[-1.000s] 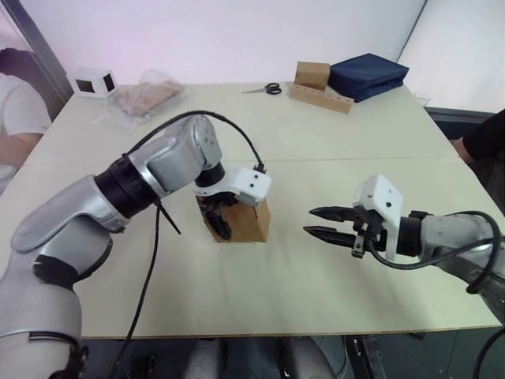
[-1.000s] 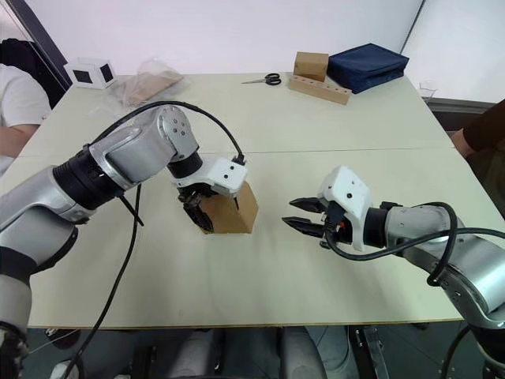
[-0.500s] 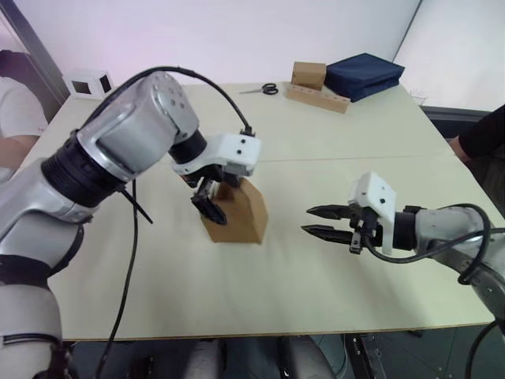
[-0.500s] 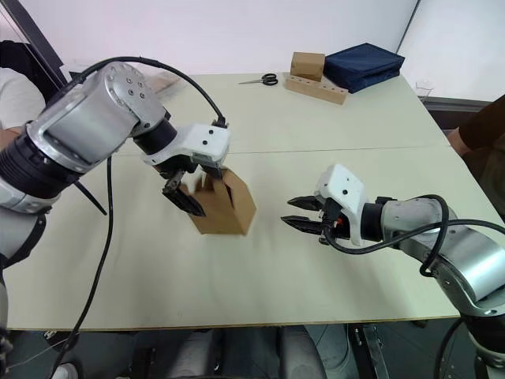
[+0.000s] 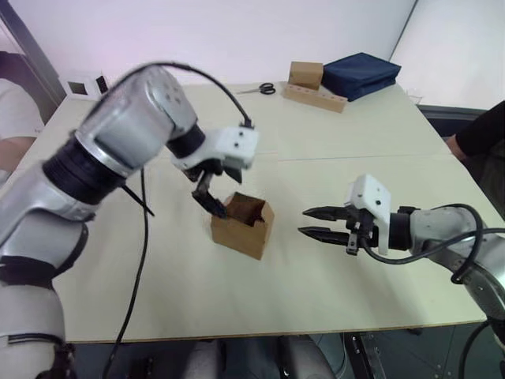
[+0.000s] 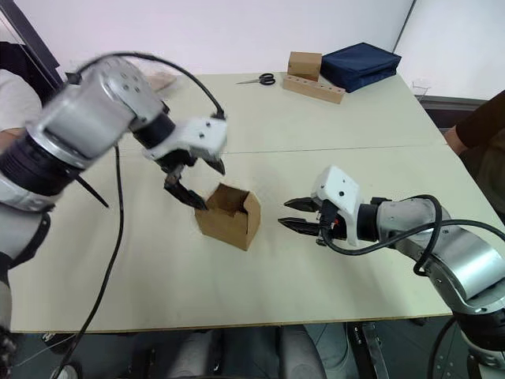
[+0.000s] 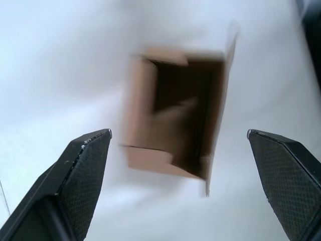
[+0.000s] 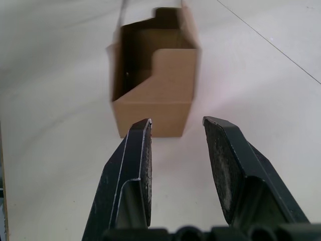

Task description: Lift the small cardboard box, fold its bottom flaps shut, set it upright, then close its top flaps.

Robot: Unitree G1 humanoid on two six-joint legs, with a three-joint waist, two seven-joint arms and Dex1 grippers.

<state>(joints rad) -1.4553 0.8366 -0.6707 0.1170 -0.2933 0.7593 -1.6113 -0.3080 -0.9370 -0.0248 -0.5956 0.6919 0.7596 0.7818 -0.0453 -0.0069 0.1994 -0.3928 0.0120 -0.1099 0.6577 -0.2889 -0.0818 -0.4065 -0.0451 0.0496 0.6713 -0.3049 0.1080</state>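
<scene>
The small cardboard box (image 6: 229,216) sits on the pale table (image 6: 316,118) near its middle, top open, flaps standing up, plain brown with no print or label on any side in view. The left gripper (image 6: 192,183) hovers just above and to the left of the box, apart from it, its black fingers (image 7: 83,165) spread wide and holding nothing; in the left wrist view the box below is blurred, so how its inner flaps lie is hard to make out. The right gripper (image 5: 309,222) hangs low over the table to the right of the box, pointing at it, fingers parted with a gap between them, gripping nothing. At the far edge lie scissors (image 6: 264,79), a brown box on a cardboard strip (image 6: 312,75) and a dark blue bag (image 6: 359,65); no writing can be read on them
</scene>
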